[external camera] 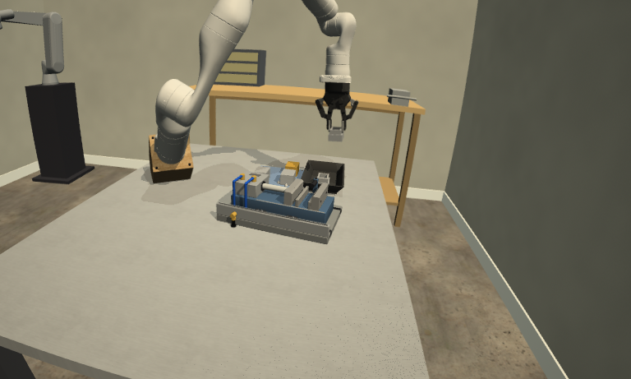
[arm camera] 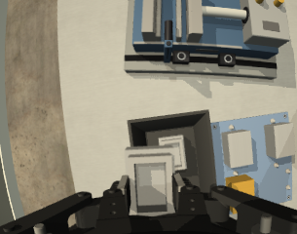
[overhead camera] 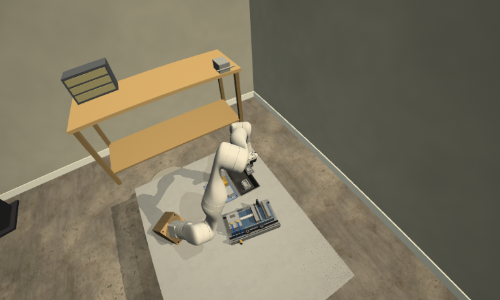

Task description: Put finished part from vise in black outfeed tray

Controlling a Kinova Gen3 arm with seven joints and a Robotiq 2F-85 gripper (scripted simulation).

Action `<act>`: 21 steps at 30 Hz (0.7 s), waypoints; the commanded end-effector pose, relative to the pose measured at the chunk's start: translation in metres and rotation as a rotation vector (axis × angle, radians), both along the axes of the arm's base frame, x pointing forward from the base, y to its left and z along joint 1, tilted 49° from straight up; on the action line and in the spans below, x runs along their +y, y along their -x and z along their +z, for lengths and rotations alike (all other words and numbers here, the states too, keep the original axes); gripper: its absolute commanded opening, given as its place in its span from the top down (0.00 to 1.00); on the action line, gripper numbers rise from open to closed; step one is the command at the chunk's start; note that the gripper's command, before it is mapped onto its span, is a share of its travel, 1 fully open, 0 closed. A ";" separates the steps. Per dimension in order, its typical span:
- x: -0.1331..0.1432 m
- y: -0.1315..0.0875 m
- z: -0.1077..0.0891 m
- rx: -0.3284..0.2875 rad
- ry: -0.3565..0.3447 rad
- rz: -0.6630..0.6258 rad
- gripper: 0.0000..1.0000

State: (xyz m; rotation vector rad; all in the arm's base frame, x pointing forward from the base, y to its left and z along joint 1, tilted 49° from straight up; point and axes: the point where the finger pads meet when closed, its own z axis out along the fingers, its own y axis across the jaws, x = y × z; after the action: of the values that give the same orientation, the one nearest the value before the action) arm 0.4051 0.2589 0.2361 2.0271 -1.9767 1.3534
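My gripper is shut on the finished part, a light grey block with its pocket facing up. I hold it high above the table, over the back of the scene. In the wrist view it overlaps the lower left of the black outfeed tray. The other finished part lies in the tray and is partly hidden by the held one in the wrist view. No block shows between the jaws of the vise.
A blue plate with grey blocks and an orange block stands right beside the tray. The vise has blue hoses and upright jaws. A wooden workbench stands behind the table.
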 end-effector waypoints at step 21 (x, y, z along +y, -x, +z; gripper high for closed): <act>0.054 -0.014 -0.107 0.097 0.037 0.019 1.00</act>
State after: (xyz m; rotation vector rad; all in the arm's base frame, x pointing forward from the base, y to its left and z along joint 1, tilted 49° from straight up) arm 0.4178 0.3111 0.1383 2.0565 -1.8945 1.2736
